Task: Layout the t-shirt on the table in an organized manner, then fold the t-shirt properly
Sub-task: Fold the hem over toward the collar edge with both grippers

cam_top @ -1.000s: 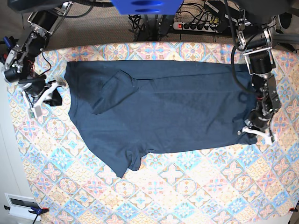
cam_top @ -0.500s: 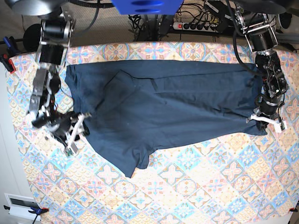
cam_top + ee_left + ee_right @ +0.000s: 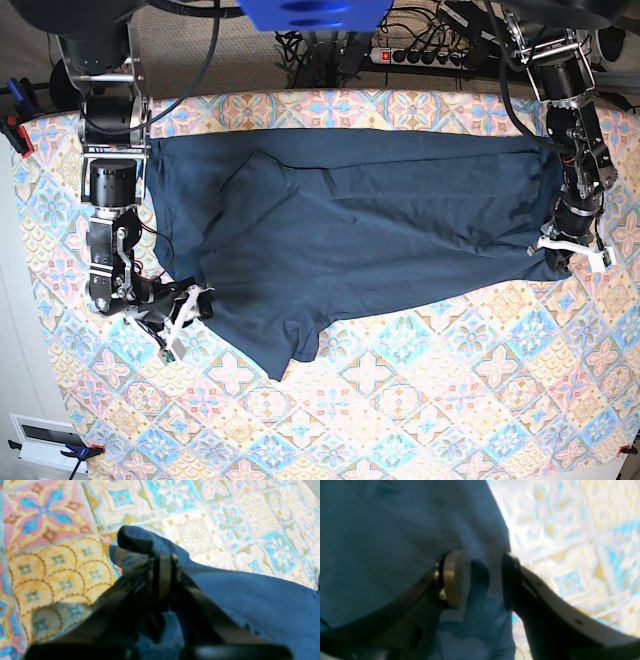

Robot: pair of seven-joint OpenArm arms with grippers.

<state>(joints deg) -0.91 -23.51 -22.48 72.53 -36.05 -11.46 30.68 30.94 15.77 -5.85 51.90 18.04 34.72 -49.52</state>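
The navy t-shirt lies spread lengthwise across the patterned table, one sleeve folded over its upper left and another sleeve pointing toward the front edge. My left gripper is at the shirt's right end. In the left wrist view it is shut on a raised fold of the t-shirt. My right gripper sits at the shirt's lower left edge. In the right wrist view it is open, jaws apart just above the t-shirt's edge, the table showing beside it.
A power strip with cables lies behind the table's far edge. A blue object hangs at the top centre. A white box sits on the floor at the lower left, past the table's left edge.
My right arm swung from beside the collar down to the shirt's lower left edge, and its jaws opened. My left gripper drew the right end up and rightward, shifting the shirt right.
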